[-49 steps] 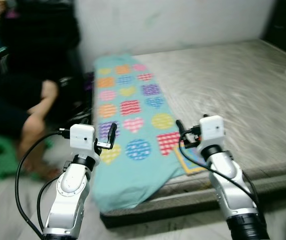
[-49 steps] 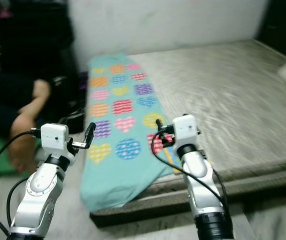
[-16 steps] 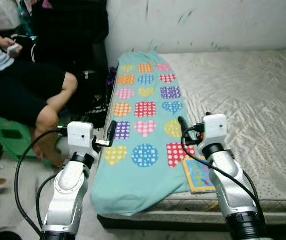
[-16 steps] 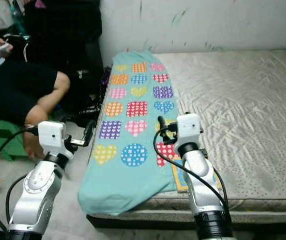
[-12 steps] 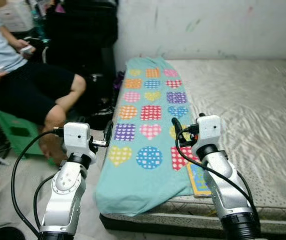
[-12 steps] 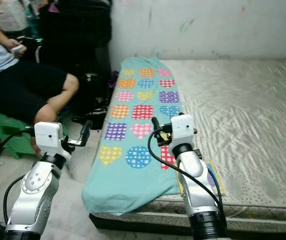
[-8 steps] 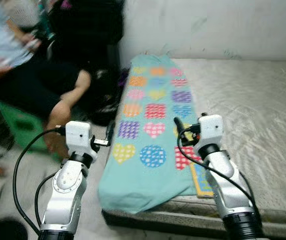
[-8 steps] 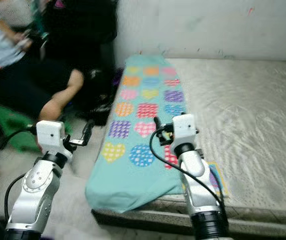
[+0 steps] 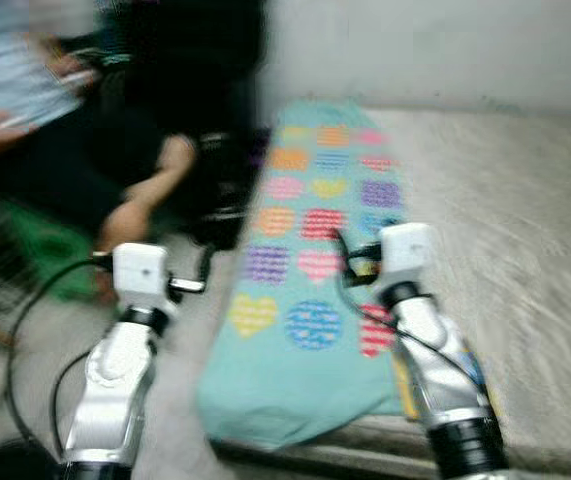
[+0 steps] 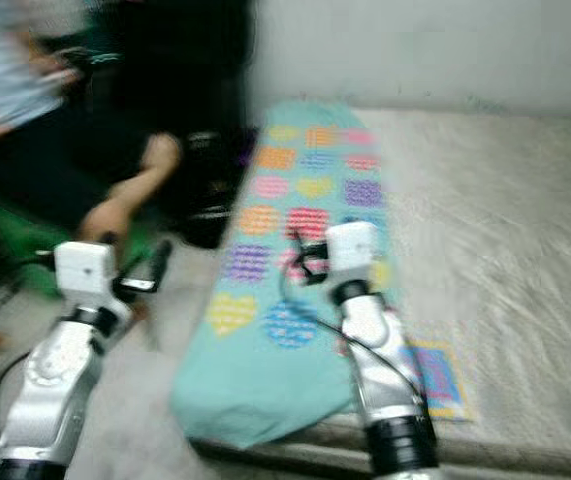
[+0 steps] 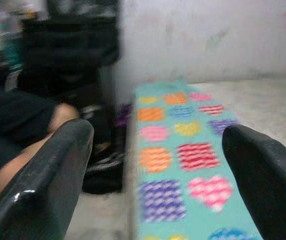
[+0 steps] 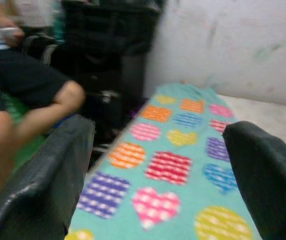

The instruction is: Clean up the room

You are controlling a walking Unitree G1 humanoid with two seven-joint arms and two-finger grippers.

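A teal blanket (image 9: 315,300) printed with coloured hearts and patches lies lengthwise on the left side of a bare grey mattress (image 9: 525,250), its near end hanging over the edge. A thin colourful book (image 10: 437,378) lies on the mattress beside the blanket's near corner. My right gripper (image 9: 343,250) hovers open above the blanket's middle. Over the floor, just left of the bed, my left gripper (image 9: 205,268) is also open. In both wrist views the fingers (image 11: 47,170) stand wide apart with nothing between them, the blanket (image 12: 168,170) ahead. The head views are blurred.
A person (image 9: 55,130) in dark shorts sits at the left on a green stool (image 9: 40,250), one knee (image 12: 62,100) close to the bed. Dark bags (image 9: 215,200) fill the gap between the person and the mattress. A white wall (image 9: 425,50) backs the bed.
The whole picture has shifted and blurred, so the camera is moving. Both arms keep the same raised pose. Nothing has been taken hold of or let go.
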